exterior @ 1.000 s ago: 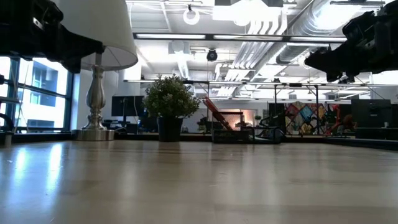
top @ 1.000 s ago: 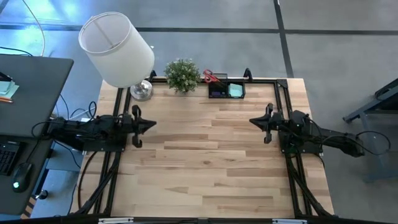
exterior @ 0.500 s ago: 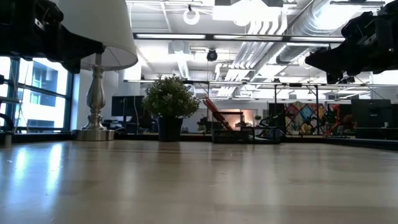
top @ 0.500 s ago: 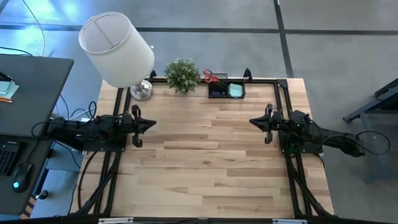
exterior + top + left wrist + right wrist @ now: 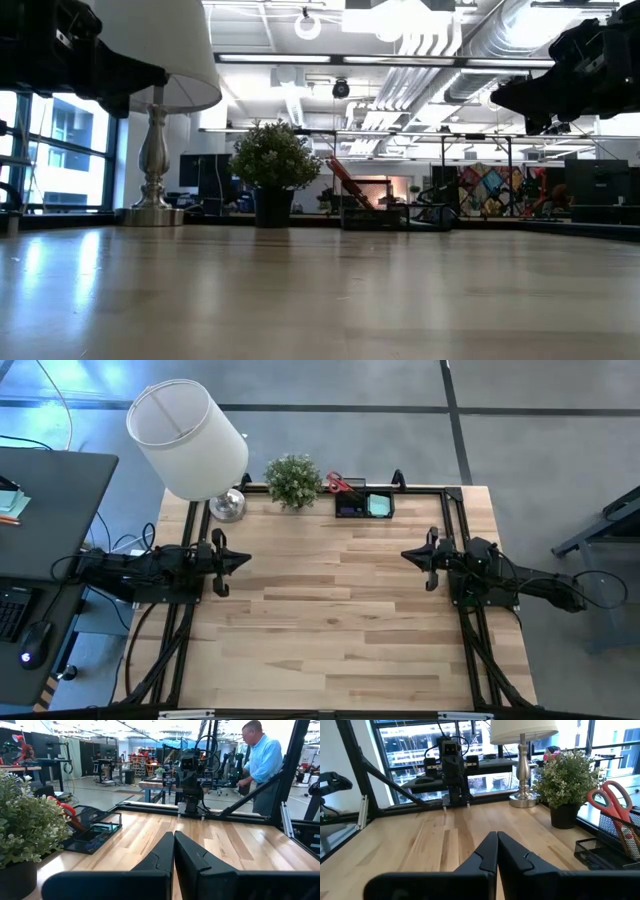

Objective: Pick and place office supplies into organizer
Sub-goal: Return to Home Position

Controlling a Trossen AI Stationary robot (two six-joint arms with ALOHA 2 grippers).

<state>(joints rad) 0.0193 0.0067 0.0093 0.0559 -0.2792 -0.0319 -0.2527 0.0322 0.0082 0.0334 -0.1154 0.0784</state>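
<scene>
Well off to the side of the left pincer and the right pincer, at the pale wooden table's back edge, stands one small black mesh organizer holding one pair of red-handled scissors and one square mint-green sticky-note pad. Both pincers face each other, fingers pressed together around nothing, seemingly parked because sorting looks finished.

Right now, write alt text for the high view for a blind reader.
Both arms rest at the wooden table's sides, left gripper and right gripper shut, empty. At the far edge, the black organizer holds red scissors and a mint sticky pad, beside a plant and lamp.
</scene>
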